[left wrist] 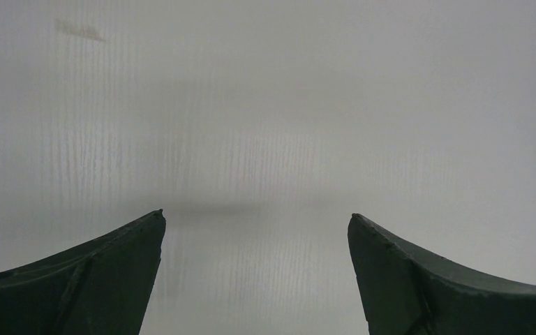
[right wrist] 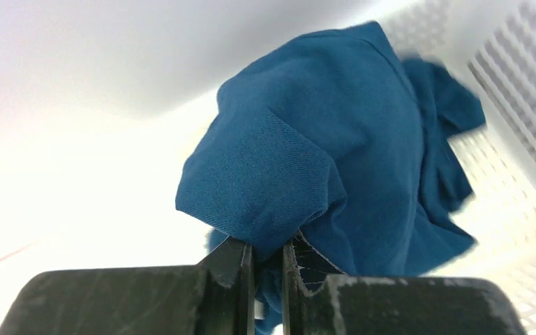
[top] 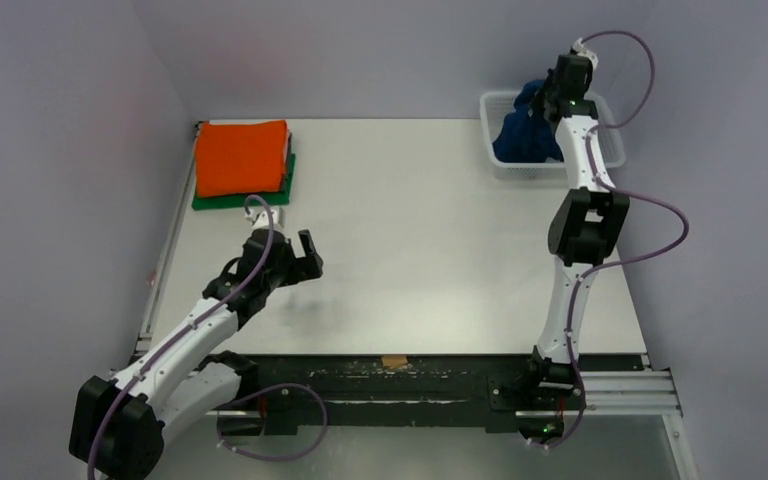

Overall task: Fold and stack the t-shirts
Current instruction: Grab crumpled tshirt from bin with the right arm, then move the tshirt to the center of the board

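Note:
A folded orange t-shirt lies on a folded green t-shirt at the table's far left. The navy blue t-shirt is bunched in the white mesh basket at the far right; its print is hidden. My right gripper is above the basket, shut on a fold of the navy shirt, the cloth pinched between the nearly closed fingers. My left gripper is open and empty over the bare table, in front of the stack.
The basket's mesh wall shows to the right of the held cloth. Grey walls close in the table on the left, back and right. A black rail runs along the near edge.

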Controlling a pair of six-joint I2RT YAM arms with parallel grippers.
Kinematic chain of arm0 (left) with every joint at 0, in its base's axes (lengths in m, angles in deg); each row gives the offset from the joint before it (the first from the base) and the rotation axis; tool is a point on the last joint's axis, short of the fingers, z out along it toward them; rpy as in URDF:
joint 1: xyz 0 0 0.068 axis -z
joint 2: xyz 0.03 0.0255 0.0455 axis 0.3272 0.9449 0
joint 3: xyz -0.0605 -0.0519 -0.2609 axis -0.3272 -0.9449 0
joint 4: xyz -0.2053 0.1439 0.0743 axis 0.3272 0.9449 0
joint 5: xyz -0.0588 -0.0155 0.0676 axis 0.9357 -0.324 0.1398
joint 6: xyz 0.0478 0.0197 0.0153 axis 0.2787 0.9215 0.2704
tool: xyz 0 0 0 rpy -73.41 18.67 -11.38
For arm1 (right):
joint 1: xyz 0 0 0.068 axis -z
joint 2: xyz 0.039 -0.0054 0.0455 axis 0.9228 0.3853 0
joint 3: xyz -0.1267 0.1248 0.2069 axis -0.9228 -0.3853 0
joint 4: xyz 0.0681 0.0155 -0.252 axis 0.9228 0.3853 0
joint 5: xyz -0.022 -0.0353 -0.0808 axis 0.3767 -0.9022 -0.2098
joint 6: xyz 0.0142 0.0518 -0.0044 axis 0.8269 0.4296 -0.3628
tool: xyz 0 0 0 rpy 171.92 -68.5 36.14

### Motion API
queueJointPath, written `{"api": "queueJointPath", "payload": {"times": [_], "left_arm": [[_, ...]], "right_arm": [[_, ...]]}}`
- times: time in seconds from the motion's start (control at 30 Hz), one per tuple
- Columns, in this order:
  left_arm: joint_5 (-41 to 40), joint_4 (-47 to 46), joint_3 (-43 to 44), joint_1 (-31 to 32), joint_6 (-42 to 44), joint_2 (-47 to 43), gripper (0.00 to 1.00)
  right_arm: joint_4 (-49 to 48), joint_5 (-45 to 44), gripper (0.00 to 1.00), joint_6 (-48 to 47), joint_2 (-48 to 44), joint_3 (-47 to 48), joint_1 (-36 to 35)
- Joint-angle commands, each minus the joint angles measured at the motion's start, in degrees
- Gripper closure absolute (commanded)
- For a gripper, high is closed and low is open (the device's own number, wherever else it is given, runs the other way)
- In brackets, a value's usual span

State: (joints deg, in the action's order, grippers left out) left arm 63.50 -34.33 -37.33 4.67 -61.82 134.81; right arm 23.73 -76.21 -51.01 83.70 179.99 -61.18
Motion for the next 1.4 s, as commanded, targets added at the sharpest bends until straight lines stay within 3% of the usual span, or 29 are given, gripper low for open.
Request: {"api": "queueJointPath", "payload": {"times": [0.0,0.27,0.43,0.53,0.7,0.8,0.87,0.9,0.93,1.17,1.27,1.37], "left_arm": [[3.53,-2.66,0.32,0.05,-1.84,-4.43,0.0],[6.18,1.14,-2.19,0.05,-4.43,-15.45,0.0],[5.57,7.97,-3.06,0.05,-7.01,-23.67,0.0],[4.83,12.53,-3.36,0.03,-8.93,-28.15,0.0],[2.86,20.98,-3.11,0.04,-11.92,-33.2,0.0],[3.34,24.38,-3.21,0.05,-12.97,-34.67,0.0],[3.53,26.27,-3.5,0.05,-13.46,-34.98,0.0],[3.46,27.28,-3.71,0.05,-13.71,-34.92,0.0],[3.35,27.9,-3.96,0.05,-13.88,-34.78,0.0],[6.14,25.12,-5.93,0.05,-14.35,-30.05,0.0],[12.64,20.26,-7.45,0.04,-13.49,-25.46,0.0],[20.22,14.08,-10.09,0.21,-13.07,-21.29,0.07]], "right_arm": [[-7.29,6.61,1.0,1.62,-16.6,4.2,-5.49],[-8.42,23.52,1.0,-0.25,-32.89,-0.3,-21.5],[-11.54,29.12,1.0,0.85,-39.55,-5.34,-27.98],[-15.8,29.91,1.0,3.26,-43.66,-14.85,-28.65],[-18.54,20.91,1.0,2.28,-51.81,-40.36,-28.33],[-18.33,6.57,0.86,2.12,-55.35,-58.06,-27.94],[-18.96,-4.87,0.62,5.26,-56.6,-67.44,-26.76],[-17.96,-8.15,0.44,6.66,-56.9,-70.29,-25.0],[-16.01,-10.5,0.39,8.32,-57.23,-71.91,-23.69],[-6.74,-14.39,0.28,9.55,-65.23,-78.07,-23.41],[-4.6,-11.36,0.25,11.83,-70.69,-83.97,-25.02],[-3.04,-6.01,0.24,15.0,-76.34,-90.78,-25.81]]}}
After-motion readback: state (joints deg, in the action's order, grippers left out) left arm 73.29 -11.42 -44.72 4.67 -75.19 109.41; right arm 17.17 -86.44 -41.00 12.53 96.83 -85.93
